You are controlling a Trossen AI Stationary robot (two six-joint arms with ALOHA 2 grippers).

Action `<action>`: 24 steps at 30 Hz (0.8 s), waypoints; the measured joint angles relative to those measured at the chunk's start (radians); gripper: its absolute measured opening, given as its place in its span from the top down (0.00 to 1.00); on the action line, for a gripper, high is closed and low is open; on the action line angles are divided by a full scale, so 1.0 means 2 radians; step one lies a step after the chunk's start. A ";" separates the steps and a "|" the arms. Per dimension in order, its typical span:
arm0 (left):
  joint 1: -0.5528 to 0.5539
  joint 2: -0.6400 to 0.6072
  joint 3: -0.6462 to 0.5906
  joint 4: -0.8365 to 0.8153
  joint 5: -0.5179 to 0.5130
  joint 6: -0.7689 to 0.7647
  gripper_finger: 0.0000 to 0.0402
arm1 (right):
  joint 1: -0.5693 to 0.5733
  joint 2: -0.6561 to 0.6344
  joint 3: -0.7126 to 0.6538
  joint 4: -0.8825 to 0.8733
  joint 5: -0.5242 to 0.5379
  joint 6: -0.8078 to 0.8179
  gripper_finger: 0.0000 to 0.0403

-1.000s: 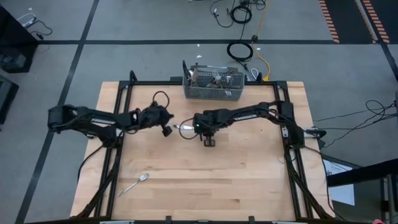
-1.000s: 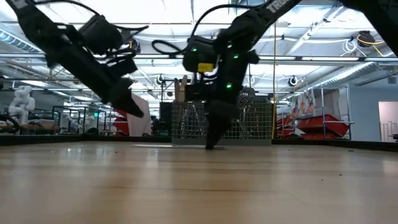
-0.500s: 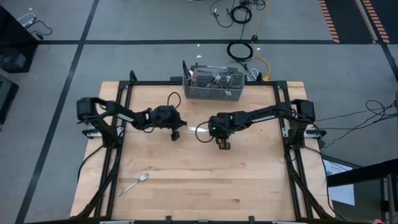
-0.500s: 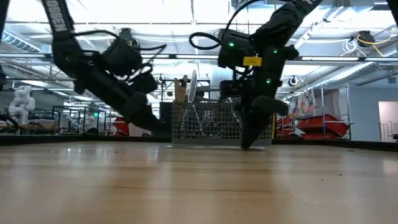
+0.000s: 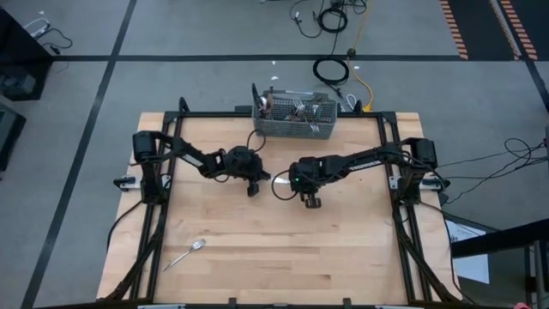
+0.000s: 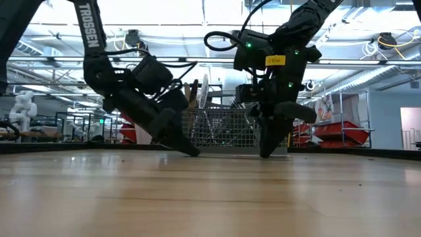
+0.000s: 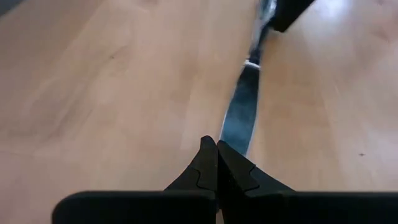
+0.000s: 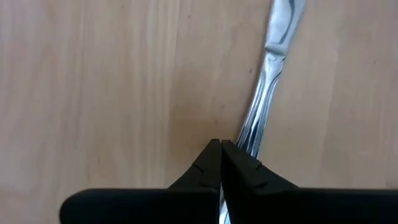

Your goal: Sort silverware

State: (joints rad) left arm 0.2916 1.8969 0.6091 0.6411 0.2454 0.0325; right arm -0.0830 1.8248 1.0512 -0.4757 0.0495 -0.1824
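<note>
— Where is the silverware?

— 1 shiny knife lies flat on the wood in the middle. Its blade points one way and its handle the other.

— Any more?

— 1 fork lies alone near the front left corner, tilted. The rest stand up together at the back, too small to count.

Even, bright overhead light fell from ceiling strip lamps, which glared white. The wooden table showed soft shadows. The knife looked blurred, reflecting light.
</note>
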 joint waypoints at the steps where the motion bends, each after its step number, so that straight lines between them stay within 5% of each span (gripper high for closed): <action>1: 0.000 0.006 0.000 -0.004 0.003 -0.002 1.00 | 0.000 0.000 0.000 0.001 0.000 -0.002 1.00; 11: 0.000 0.036 0.002 0.009 0.033 -0.049 1.00 | 0.000 -0.058 0.000 0.006 -0.028 -0.008 0.94; 17: 0.003 0.036 0.001 0.005 0.065 -0.061 1.00 | -0.009 -0.117 -0.021 0.002 -0.029 -0.028 0.72; 24: 0.003 0.036 0.001 0.005 0.064 -0.066 1.00 | -0.014 -0.129 -0.139 0.073 -0.040 -0.005 0.43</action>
State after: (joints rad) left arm 0.2974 1.9690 0.6106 0.6506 0.3739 -0.0990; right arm -0.1108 1.5665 0.7737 -0.3300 -0.0308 -0.1915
